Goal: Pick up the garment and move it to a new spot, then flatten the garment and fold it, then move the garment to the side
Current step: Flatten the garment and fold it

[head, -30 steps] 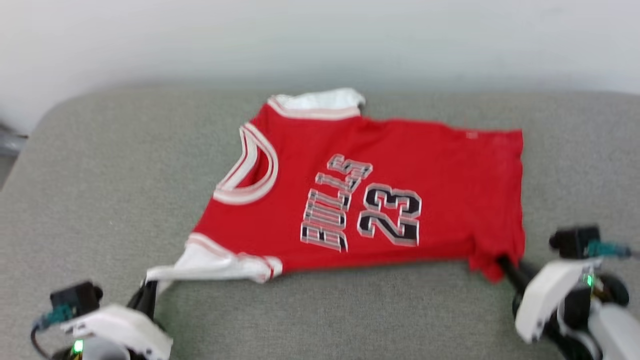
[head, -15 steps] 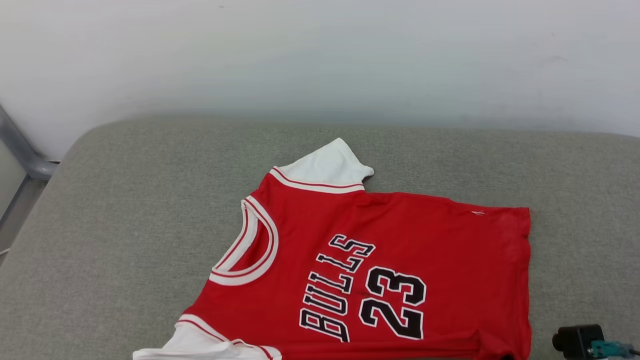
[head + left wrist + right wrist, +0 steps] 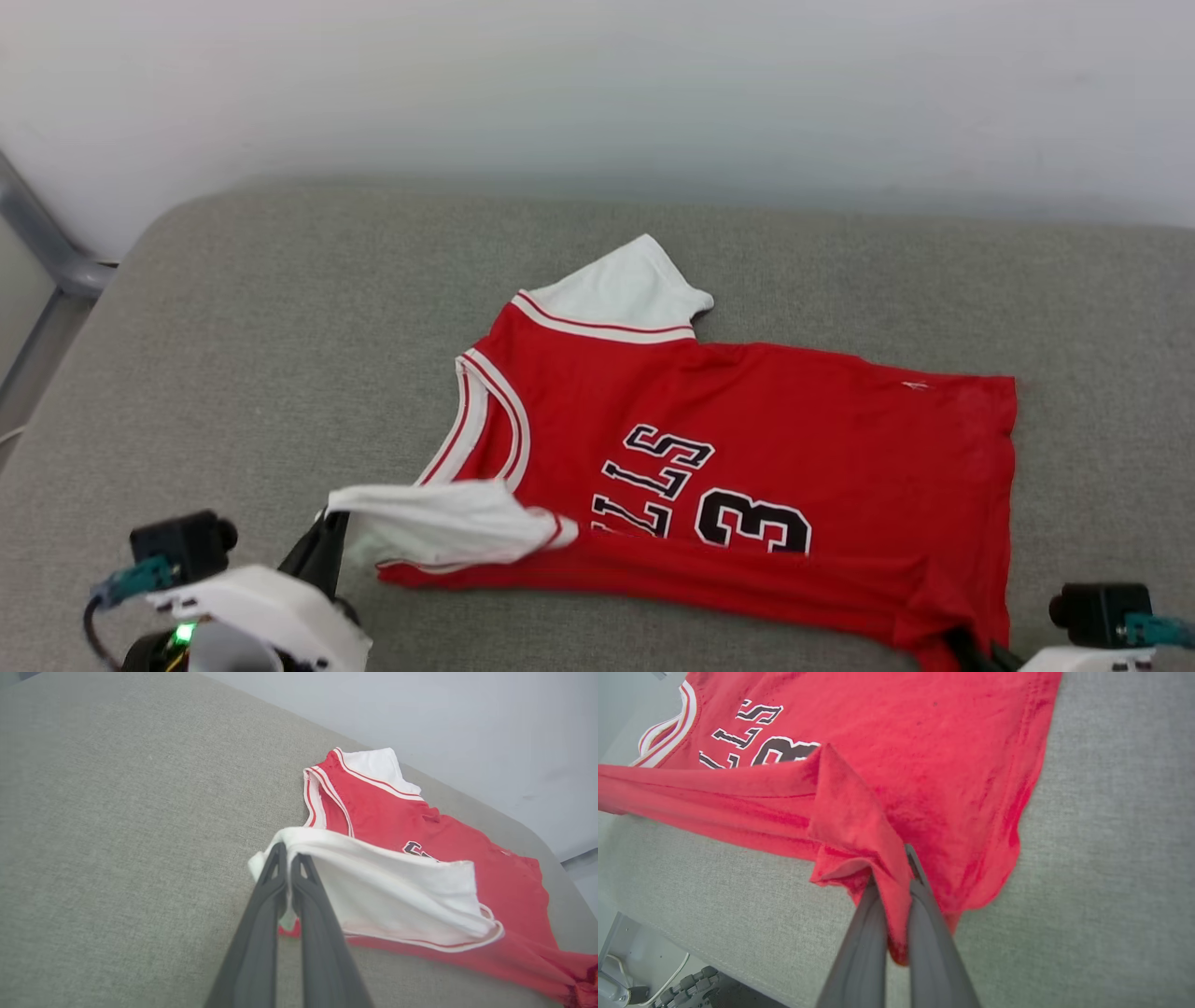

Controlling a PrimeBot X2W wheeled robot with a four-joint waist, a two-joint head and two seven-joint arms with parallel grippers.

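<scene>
A padded surface [image 3: 233,373] covered in grey woven fabric spreads across the foreground, its far left corner rounded. Behind it stands a plain, pale wall [image 3: 597,84] in soft, even light. A grey metal bar [image 3: 47,252] slants down at the left edge. In the right wrist view, below the surface's near edge, a white cable [image 3: 672,975] trails over pale floor [image 3: 651,949].

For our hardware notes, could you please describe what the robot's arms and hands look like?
The left hand and right hand each have two long, slim, dark grey fingers. Behind the left one sits a rounded white shell with a green light, a black block and a teal plug; the right shows a matching block and plug.
</scene>
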